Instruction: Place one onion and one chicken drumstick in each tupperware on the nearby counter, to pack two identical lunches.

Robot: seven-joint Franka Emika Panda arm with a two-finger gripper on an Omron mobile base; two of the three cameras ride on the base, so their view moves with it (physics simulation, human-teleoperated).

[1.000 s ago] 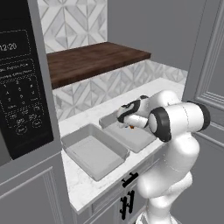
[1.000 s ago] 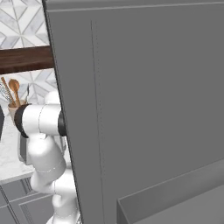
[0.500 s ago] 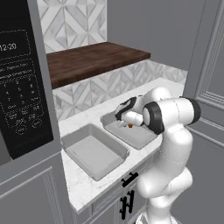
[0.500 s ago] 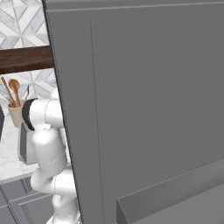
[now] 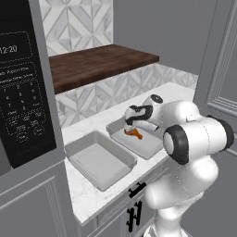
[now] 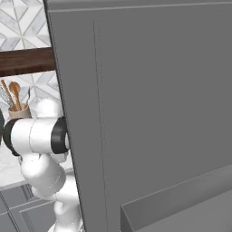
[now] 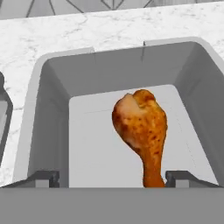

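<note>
A glossy orange-brown chicken drumstick (image 7: 141, 127) lies on the floor of the right-hand tupperware (image 7: 35, 87), bulbous end away from me and thin bone end toward my fingers. My gripper (image 7: 113, 179) is open just above it, its two fingertips (image 7: 41, 177) wide apart with the bone end between them, not touching. In the left base view the gripper (image 5: 131, 126) hangs over that tupperware (image 5: 152, 150) with the drumstick (image 5: 135, 134) under it. The left tupperware (image 5: 74, 148) beside it holds nothing. Both stand on the white marble counter (image 5: 88, 199). The onion is out of view.
A black microwave (image 5: 23, 92) stands at the left of the counter, and a dark wooden shelf (image 5: 97, 62) runs behind. A tall grey cabinet panel (image 6: 149, 113) is close on the right. A jar of utensils (image 6: 18, 106) stands at the back.
The jaws have gone from shut to wide open, letting go of the drumstick, which now lies in the right tupperware. The hand is still over it.
</note>
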